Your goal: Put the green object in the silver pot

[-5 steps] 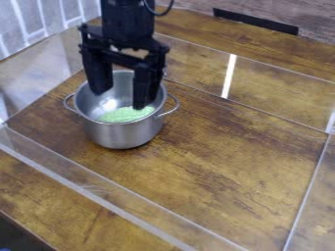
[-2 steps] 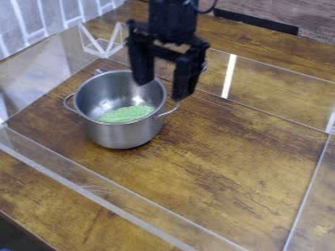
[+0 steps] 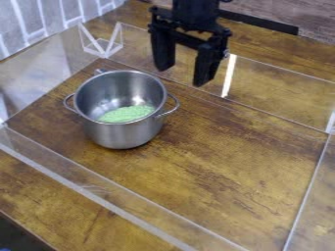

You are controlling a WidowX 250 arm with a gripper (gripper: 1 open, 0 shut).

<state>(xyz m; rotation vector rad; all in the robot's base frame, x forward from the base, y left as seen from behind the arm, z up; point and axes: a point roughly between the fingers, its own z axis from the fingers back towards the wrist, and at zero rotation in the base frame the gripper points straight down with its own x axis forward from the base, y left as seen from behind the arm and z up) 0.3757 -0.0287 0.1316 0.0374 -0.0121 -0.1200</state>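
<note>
Green piece inside pot, tool apart from both

Camera view: The green piece (image 3: 128,114) lies inside the silver pot (image 3: 119,122), on its bottom. The pot stands upright on the wooden counter (image 3: 216,162), a loop handle visible on either side of its rim. The black tool (image 3: 185,61) hangs above the counter toward the far side, beyond the pot and touching neither pot nor piece. Its two fingers are spread well apart, with counter surface visible between them. A corner of the clear barrier is located behind the pot. Clear strips run along the counter's near-left side.
</note>
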